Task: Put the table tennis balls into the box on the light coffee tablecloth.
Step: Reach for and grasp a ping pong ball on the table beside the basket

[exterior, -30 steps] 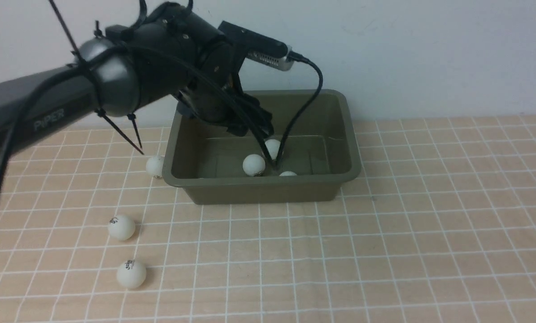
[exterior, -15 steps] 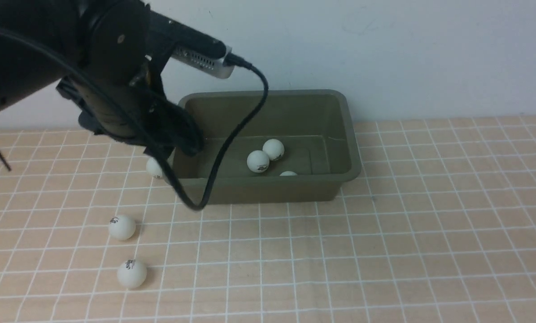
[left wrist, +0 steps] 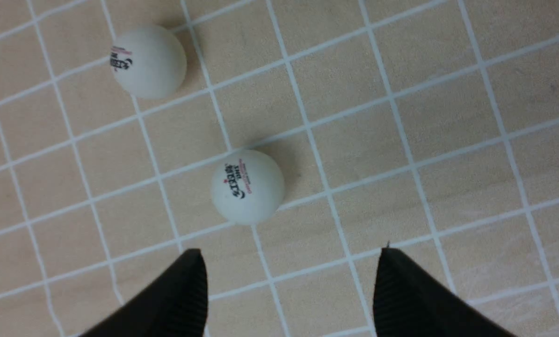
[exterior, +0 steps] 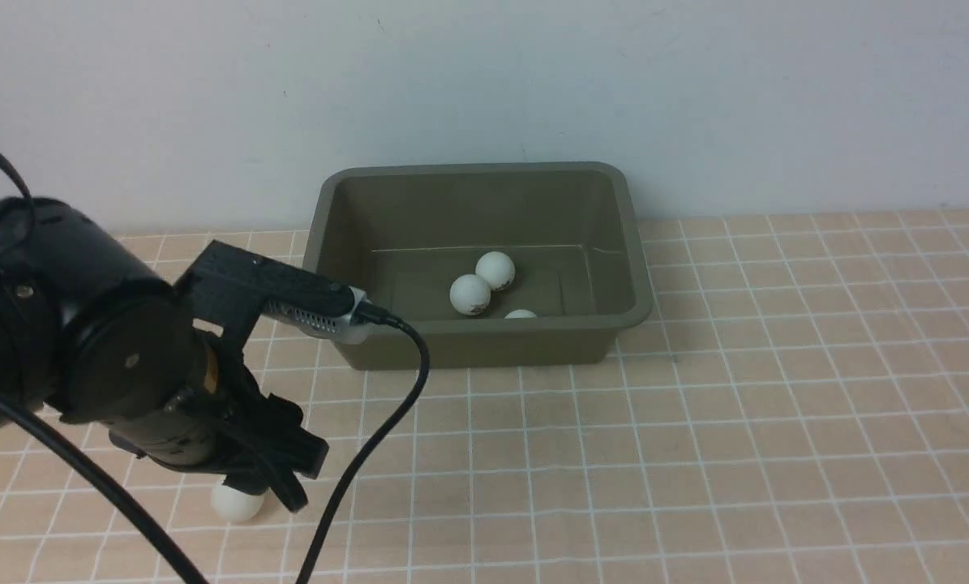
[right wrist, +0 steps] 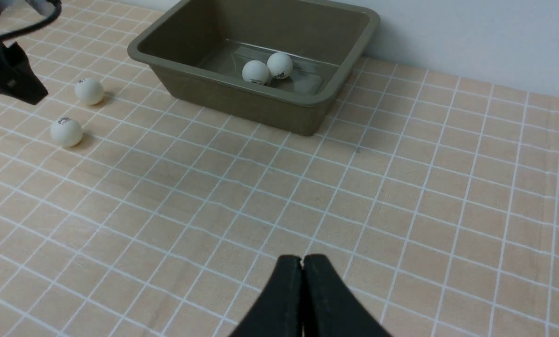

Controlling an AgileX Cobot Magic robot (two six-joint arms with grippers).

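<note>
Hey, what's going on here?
A robot is putting small white plastic balls into an olive-green plastic tub. Three white balls show inside the tub. Its left gripper, open and empty, hovers over the tan gridded cloth near two loose white balls. The right gripper is shut, holding nothing.

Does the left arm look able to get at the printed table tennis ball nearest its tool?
Probably yes: the left tool stands open and empty near the table tennis ball, which lies on bare tablecloth with nothing visible between them.
</note>
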